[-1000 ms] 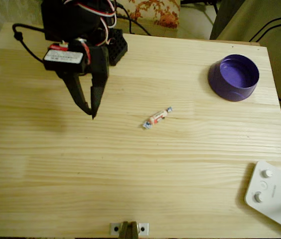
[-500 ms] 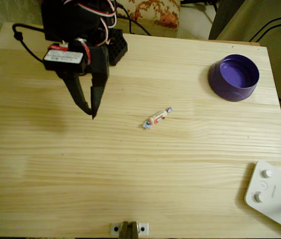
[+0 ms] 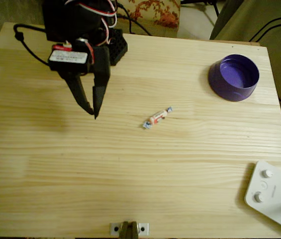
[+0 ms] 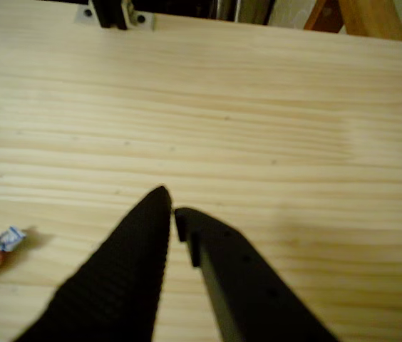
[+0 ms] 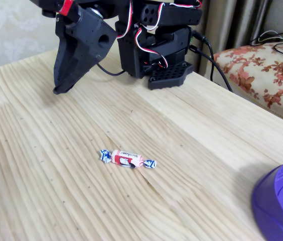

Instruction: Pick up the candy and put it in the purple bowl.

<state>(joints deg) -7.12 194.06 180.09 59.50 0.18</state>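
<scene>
Bracket: I see a small white metal bracket (image 3: 128, 228) with two screw holes at the near edge of the pale pine table (image 3: 130, 169) in the overhead view.
Device: a flat white plastic device with round buttons (image 3: 272, 194) lies at the near right corner, well apart from everything else.
Candy: the tiny wrapped candy with a white and orange-red middle and twisted bluish-silver ends (image 3: 157, 118) lies flat on bare wood near the table's centre. In the fixed view (image 5: 127, 158) nothing touches it. In the wrist view one twisted end (image 4: 1, 242) shows at the left edge, beside the fingers.
Gripper: my black two-finger gripper (image 3: 92, 110) hangs left of the candy in the overhead view, tips pointing down and apart from it. In the wrist view (image 4: 172, 208) I read the tips as nearly together with only a thin gap, nothing between them.
Bowl: the round, shallow, deep-purple plastic bowl (image 3: 234, 77) stands at the far right, well apart from candy and gripper, with nothing inside.
Arm base: black motor housing with red and white wires (image 5: 154, 35) at the far left.
</scene>
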